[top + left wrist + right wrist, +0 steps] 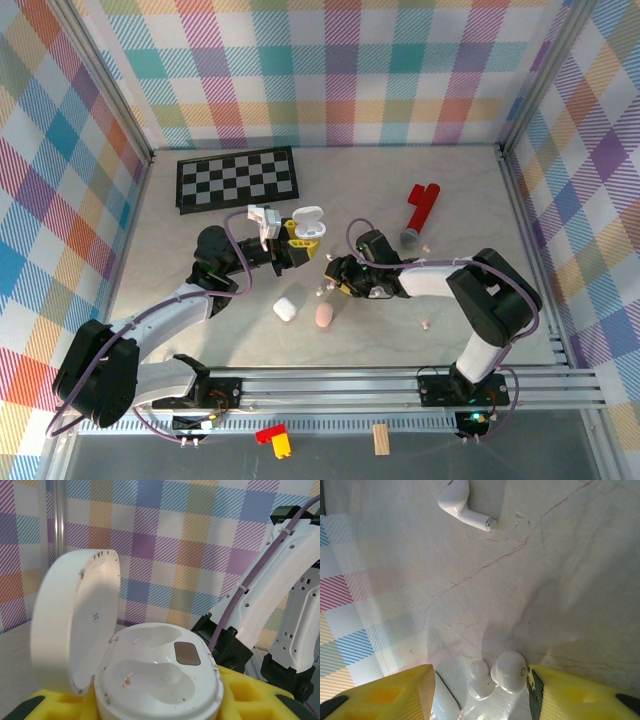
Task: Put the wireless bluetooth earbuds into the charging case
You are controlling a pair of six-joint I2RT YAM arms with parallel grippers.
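White case [165, 707] sits clamped between the yellow pads of the left gripper [292, 240], lid [75, 625] swung back, both wells [150, 677] empty. Right gripper [481, 700] is down at the table [560, 570] with its jaws part-way in around a small cluster of earbuds [510, 672]. One pad [580, 695] appears to touch a rounded head; the other pad [395, 695] is clear of the cluster. No grip has taken yet. A further earbud [465, 502] lies loose, well apart from the cluster.

Risks noted:
- The cluster looks like more than one piece. Closing on it would likely pinch one and squirt the other out, or lift two together.
- Shells are rounded and glossy. An off-centre squeeze may spin the earbud, so its stem reaches the well misaligned.
- The case is gripped low on its body. A hard downward press could tilt it in the pads or knock the lid shut.
- Both arms work close together in the top view, so contact at insertion is possible.
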